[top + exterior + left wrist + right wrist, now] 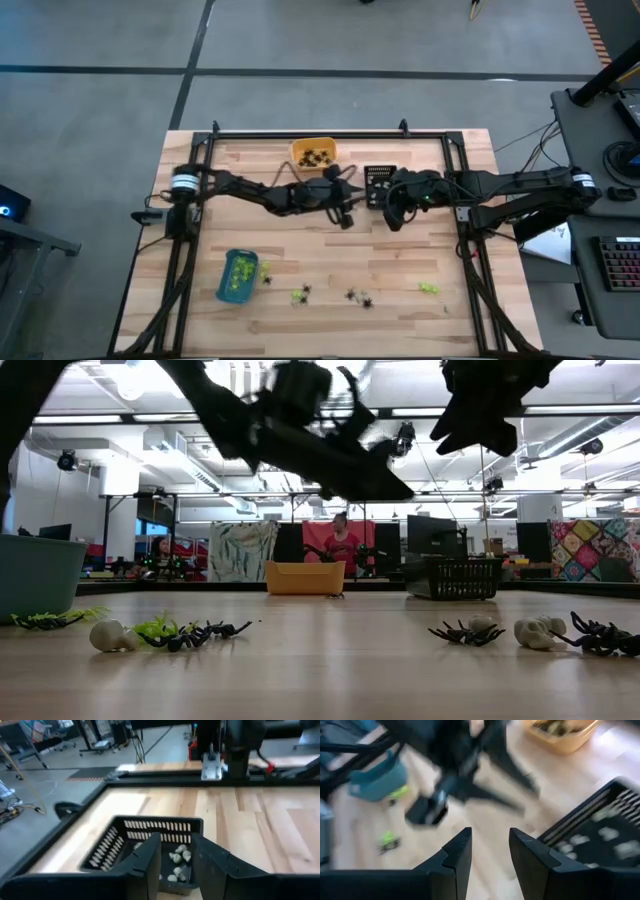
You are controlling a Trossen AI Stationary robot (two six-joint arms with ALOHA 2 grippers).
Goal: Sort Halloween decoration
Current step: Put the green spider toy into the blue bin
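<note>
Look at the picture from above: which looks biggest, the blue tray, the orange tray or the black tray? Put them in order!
1. Blue tray, clearly the largest.
2. Orange tray and black tray look about alike; the arms cover part of each, so I won't rank them.

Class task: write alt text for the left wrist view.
The left gripper, fingers parted and empty, points at a black slatted plastic tray holding small whitish trinkets on the pale wooden table.

Three trays [312,152] ring the table [400,270]; trinkets [357,296] lie scattered along what seems its front edge.
</note>
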